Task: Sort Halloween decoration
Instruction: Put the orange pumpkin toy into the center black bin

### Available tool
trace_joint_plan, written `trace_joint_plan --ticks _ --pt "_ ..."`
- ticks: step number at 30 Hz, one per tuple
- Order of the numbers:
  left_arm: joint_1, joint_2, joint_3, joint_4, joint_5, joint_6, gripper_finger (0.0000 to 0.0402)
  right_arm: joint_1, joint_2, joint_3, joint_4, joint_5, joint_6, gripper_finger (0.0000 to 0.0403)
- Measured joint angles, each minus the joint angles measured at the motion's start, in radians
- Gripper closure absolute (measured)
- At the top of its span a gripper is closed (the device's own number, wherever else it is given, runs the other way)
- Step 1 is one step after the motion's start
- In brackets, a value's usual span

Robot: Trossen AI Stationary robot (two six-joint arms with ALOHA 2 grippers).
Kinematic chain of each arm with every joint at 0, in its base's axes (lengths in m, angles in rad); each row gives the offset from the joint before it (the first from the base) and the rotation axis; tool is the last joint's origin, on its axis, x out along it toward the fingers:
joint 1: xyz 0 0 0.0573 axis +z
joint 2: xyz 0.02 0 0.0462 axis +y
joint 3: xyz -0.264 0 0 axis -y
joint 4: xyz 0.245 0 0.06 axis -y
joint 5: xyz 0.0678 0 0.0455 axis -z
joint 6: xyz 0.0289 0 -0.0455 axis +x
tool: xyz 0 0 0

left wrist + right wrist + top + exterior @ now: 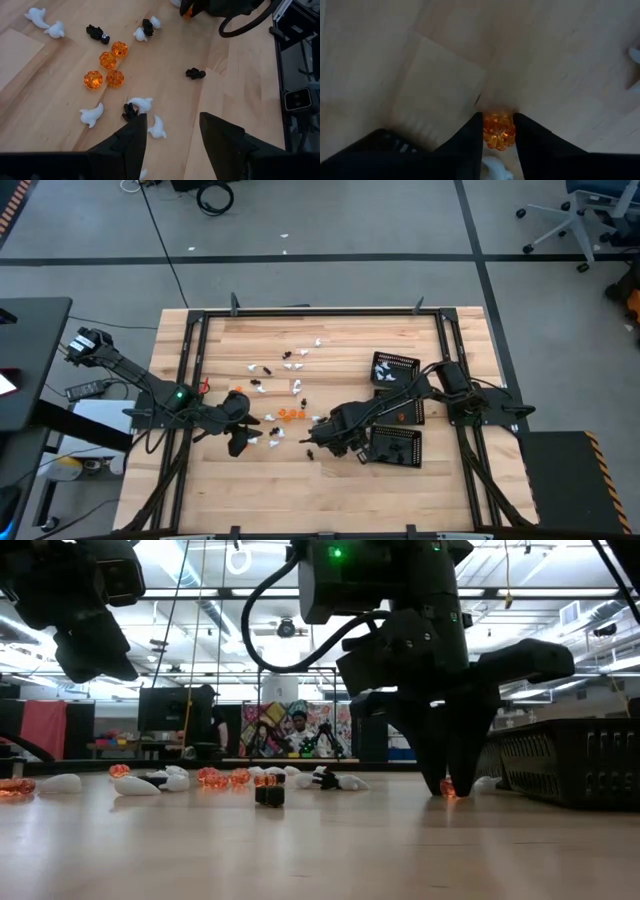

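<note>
High view: two arms over the desk (pixel 330 480); three black mesh trays (pixel 395 370) lie at right; trinkets (pixel 290 414) are scattered mid-desk.

Left wrist view: left end effector (pixel 170 132) spread, empty, above four orange pumpkins (pixel 107 60), several white ghosts and black pieces.

Right wrist view: right end effector (pixel 498 131) pinches one translucent orange pumpkin (pixel 498 131) on the desk.

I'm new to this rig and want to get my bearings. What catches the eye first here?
The right pincer, down at the tabletop mid-table, has its fingers on either side of an orange pumpkin trinket. Beside it lies a scatter of white, orange and black trinkets across the table's middle. The left pincer hangs open above some of them.
</note>
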Motion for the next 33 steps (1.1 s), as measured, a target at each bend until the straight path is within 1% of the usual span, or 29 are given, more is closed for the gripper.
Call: trace_joint_plan --ticks 5,9,13,24,27,30,33 --pt "-0.001 0.0 0.0 0.0 0.002 0.0 0.0209 -0.006 0.003 0.015 -0.012 0.007 -0.001 0.0311" --pt "-0.001 0.0 0.0 0.0 0.002 0.0 0.0209 -0.015 0.004 0.056 -0.026 0.013 -0.001 0.0307" --pt "-0.001 0.0 0.0 0.0 0.001 0.0 0.0209 -0.027 0.004 0.089 -0.034 0.005 -0.005 0.0313" --pt "-0.001 0.0 0.0 0.0 0.001 0.0 0.0209 -0.053 0.003 0.092 -0.034 -0.012 -0.008 0.0323" --pt "-0.001 0.0 0.0 0.0 0.001 0.0 0.0209 -0.057 0.003 0.092 -0.028 -0.011 0.014 0.0324" --pt "-0.001 0.0 0.0 0.0 0.001 0.0 0.0209 -0.064 -0.002 0.092 -0.043 -0.032 0.042 0.0319" --pt "-0.001 0.0 0.0 0.0 0.001 0.0 0.0209 -0.068 -0.011 0.093 -0.056 -0.062 0.046 0.0304"
